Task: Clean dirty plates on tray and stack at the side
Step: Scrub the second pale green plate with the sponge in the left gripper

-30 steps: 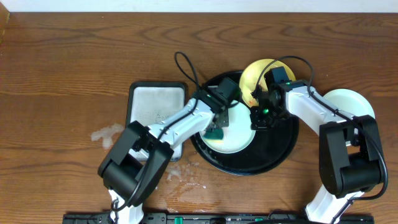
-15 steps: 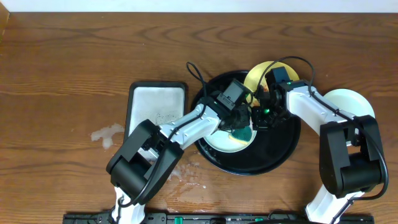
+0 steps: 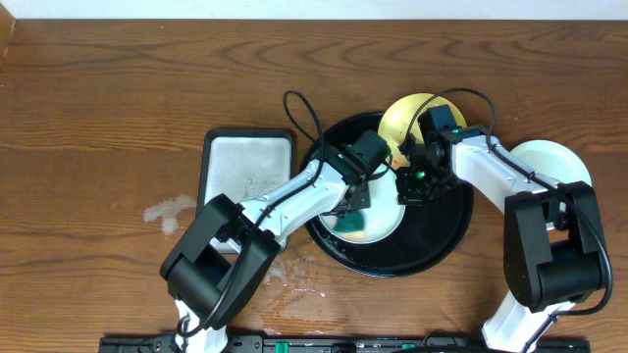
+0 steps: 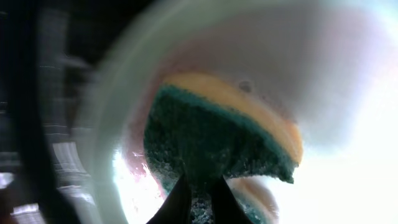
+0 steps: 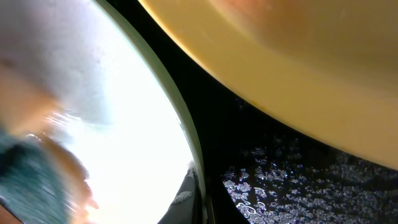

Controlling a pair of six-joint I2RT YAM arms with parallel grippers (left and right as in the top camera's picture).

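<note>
The black tray [image 3: 432, 235] holds a mint-green plate [image 3: 384, 214]. My left gripper [image 3: 353, 208] is shut on a green and yellow sponge [image 3: 350, 225] and presses it on this plate. In the left wrist view the sponge [image 4: 211, 134] lies on the plate [image 4: 118, 106], with reddish smears beside it and the jaws [image 4: 199, 202] clamped on it. My right gripper [image 3: 406, 186] is shut on the plate's right rim, as the right wrist view [image 5: 196, 196] shows. A yellow plate [image 3: 400, 116] leans on the tray's back rim; it also shows in the right wrist view [image 5: 298, 62]. A second mint plate [image 3: 546, 159] lies on the table to the right.
A grey rectangular tray [image 3: 247, 165] stands left of the black tray. Wet patches lie on the wooden table at the left [image 3: 167, 211] and in front [image 3: 285, 279]. Water beads cover the black tray's floor [image 5: 280, 180]. Cables arch over both wrists.
My left gripper swept the sponge to the right across the mint plate, then back toward the left. The right gripper has stayed on the rim.
</note>
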